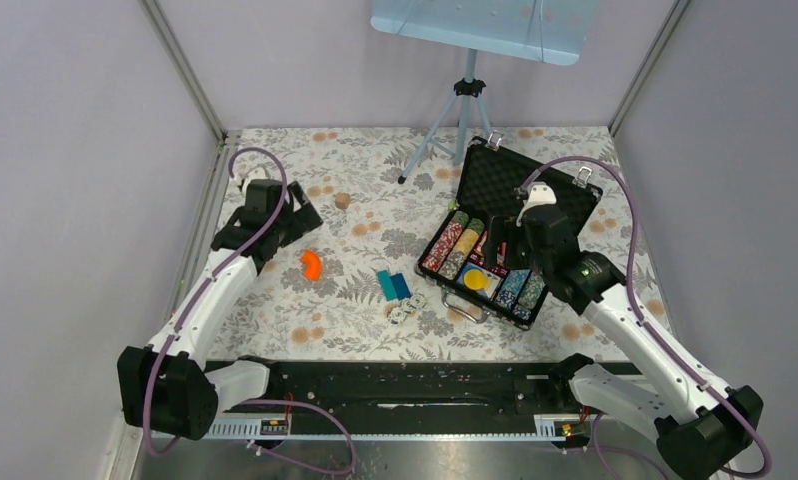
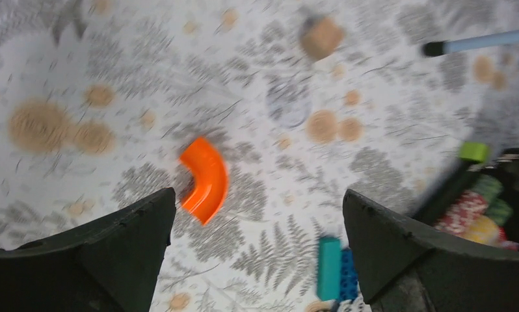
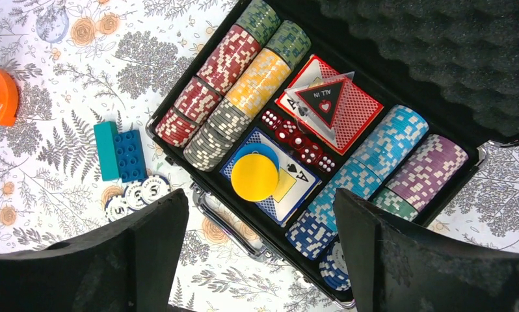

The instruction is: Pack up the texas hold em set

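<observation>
Wide open and empty on both sides; texas hold em set [image 1: 495, 180] lying open on the right half of the table [image 1: 355, 300].

Right claw [image 3: 260, 195]: fingers far apart, nothing between them, hanging over the open case. Directly below, a yellow disc [image 3: 255, 177] on a playing card [image 3: 296, 188]; next to that, a row of red dice [image 3: 294, 138]. Either side of these, rows of multicoloured chips [image 3: 244, 65], and beyond them egg-crate foam [image 3: 413, 45] lining the raised lid. Just outside the case's front wall, a few loose chips [image 3: 134, 195] touching one another on the table, beside the teal and blue bricks [image 3: 119, 151]. Left claw [image 2: 258, 195]: equally spread, gripping nothing, over floral table well apart from the case, with an orange curved piece [image 2: 205, 179] near one finger.
</observation>
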Controlling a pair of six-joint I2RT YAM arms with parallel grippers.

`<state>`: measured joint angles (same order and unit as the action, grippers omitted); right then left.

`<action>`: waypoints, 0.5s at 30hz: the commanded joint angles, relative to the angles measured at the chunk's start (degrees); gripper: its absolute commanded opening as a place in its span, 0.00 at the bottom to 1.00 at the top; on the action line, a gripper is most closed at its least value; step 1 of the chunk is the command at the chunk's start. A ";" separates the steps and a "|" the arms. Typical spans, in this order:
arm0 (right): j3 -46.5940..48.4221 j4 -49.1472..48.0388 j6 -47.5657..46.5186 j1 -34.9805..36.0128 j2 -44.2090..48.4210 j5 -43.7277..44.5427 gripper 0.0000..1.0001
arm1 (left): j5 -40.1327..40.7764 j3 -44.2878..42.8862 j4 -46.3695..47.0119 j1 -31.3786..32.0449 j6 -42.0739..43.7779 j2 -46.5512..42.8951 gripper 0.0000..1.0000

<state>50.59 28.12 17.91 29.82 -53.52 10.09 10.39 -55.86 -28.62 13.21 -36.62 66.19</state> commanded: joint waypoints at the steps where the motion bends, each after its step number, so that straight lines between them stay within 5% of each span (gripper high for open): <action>1: 2.05 0.10 1.60 -0.17 -0.32 -2.27 0.88 | -2.25 4.13 -1.44 -2.69 -2.96 -1.07 0.99; 15: -4.87 0.86 4.27 1.33 0.56 -2.36 0.86 | -5.31 7.57 1.37 -3.35 -2.45 -3.93 0.98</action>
<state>46.52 28.51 21.32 30.76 -54.19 6.50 7.42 -49.82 -31.18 10.28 -38.65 65.60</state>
